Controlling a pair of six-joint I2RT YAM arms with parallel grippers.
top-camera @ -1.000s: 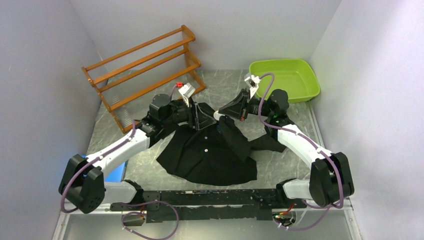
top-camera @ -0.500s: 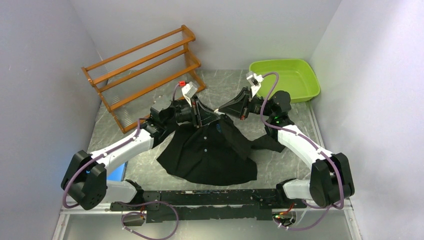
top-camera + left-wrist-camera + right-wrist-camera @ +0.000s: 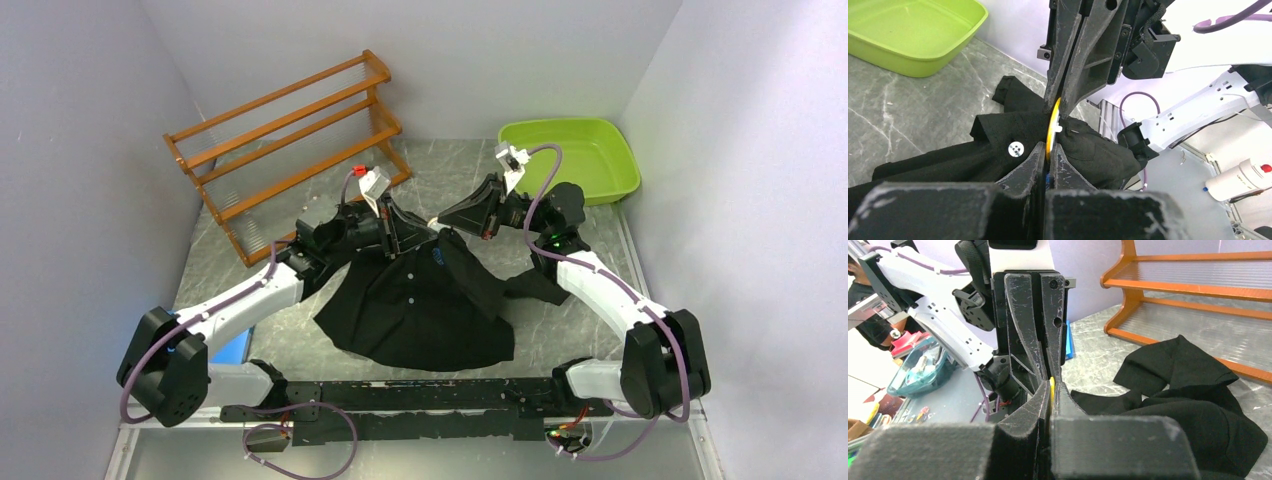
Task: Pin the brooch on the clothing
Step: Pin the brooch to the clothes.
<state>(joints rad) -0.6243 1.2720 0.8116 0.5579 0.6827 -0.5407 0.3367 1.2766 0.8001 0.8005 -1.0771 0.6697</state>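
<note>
The brooch is a thin yellow disc seen edge-on, with a small white piece on its side. My left gripper is shut on its near edge, and my right gripper is shut on its far edge, tip to tip with the left. In the right wrist view the brooch shows as a yellow sliver between the shut fingers of the right gripper. Both grippers meet just above the collar end of the clothing, a black shirt spread on the table, with a pale button showing.
A wooden rack stands at the back left. A green tub sits at the back right. Walls close in on three sides. A white bottle with a red cap lies beyond the table's near edge.
My left gripper has moved in toward the right gripper and closed its jaws on the brooch. The right gripper stayed shut on the brooch and barely moved.
</note>
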